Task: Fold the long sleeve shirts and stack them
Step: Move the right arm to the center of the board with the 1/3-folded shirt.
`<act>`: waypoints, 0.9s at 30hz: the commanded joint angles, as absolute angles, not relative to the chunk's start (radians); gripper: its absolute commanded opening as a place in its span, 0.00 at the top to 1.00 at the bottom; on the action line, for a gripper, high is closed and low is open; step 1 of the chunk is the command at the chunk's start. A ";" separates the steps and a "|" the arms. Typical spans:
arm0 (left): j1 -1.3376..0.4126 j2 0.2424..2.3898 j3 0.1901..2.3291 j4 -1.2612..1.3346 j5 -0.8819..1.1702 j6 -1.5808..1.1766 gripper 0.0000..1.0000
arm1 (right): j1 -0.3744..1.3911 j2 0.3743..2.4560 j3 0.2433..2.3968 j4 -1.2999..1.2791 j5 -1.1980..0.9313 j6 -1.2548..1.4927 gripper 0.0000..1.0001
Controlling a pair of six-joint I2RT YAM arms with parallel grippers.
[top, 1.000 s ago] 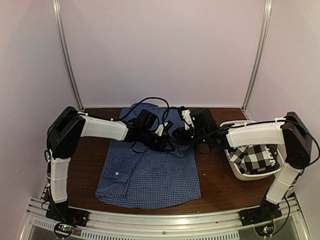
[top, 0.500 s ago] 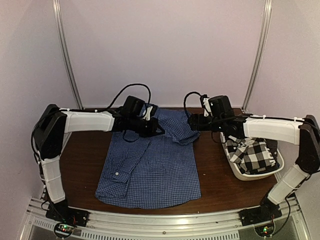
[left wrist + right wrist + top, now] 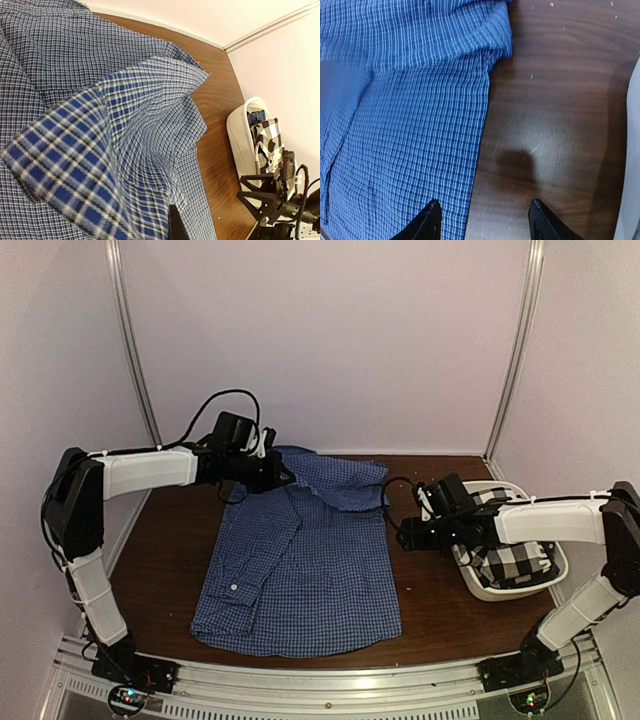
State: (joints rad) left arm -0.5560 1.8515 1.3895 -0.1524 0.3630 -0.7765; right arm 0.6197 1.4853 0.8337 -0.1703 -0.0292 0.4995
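The blue gingham shirt (image 3: 300, 570) lies spread on the brown table, hem toward me, with its far part bunched and lifted. My left gripper (image 3: 278, 476) is at the shirt's far left corner, shut on a fold of it. In the left wrist view the cloth (image 3: 125, 150) hangs right in front of the camera and only one dark fingertip (image 3: 176, 227) shows. My right gripper (image 3: 405, 532) is open and empty, low over the table by the shirt's right edge (image 3: 410, 100). Its two fingertips (image 3: 431, 220) straddle that edge. The black-and-white check shirt (image 3: 515, 555) lies crumpled in the tub.
A white plastic tub (image 3: 500, 592) stands at the right of the table, just right of my right gripper; its wall shows in the left wrist view (image 3: 239, 135) and at the right edge of the right wrist view (image 3: 632, 150). Bare wood (image 3: 555, 100) lies between shirt and tub.
My left gripper has moved left and toward the back wall, pulling the shirt's far part with it. My right gripper has let go of the shirt and dropped back toward the tub.
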 commanded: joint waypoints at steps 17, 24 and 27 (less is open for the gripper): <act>-0.532 1.831 1.560 -0.225 0.326 -0.689 1.00 | 1.026 1.413 0.639 -0.354 -0.029 0.826 0.56; -0.513 1.845 1.620 -0.229 0.335 -0.681 1.00 | 1.100 1.437 0.635 -0.381 -0.028 0.908 0.66; -0.506 1.856 1.645 -0.229 0.337 -0.677 1.00 | 1.116 1.462 0.639 -0.384 -0.027 0.924 0.75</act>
State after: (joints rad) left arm -0.5247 1.8477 1.5898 -0.2569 0.3328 -0.7006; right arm 1.0904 1.4307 0.6407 -0.3424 -0.0441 0.8692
